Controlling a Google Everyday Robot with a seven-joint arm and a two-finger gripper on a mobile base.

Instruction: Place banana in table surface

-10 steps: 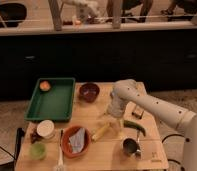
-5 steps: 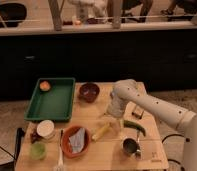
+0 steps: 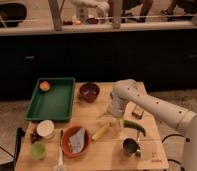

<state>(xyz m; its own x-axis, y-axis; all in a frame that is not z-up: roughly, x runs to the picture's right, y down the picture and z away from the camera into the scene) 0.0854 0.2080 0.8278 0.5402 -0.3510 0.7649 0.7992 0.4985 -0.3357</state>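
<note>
Banana (image 3: 101, 132) lies flat on counter (image 3: 107, 150), between brown plate (image 3: 75, 140) and dark green vegetable (image 3: 133, 125). Hand (image 3: 112, 116) hovers just above its right end, possibly touching; can't tell whether it is apart or together. Green tray (image 3: 53, 100) at left.

1. The gripper (image 3: 111, 118) is hanging low over the table surface (image 3: 104, 150), beside the banana (image 3: 100, 132).
2. The green vegetable (image 3: 134, 125) and metal cup (image 3: 129, 146) are crowding the right side.
3. The brown bowl (image 3: 75, 140) is blocking the left.
</note>
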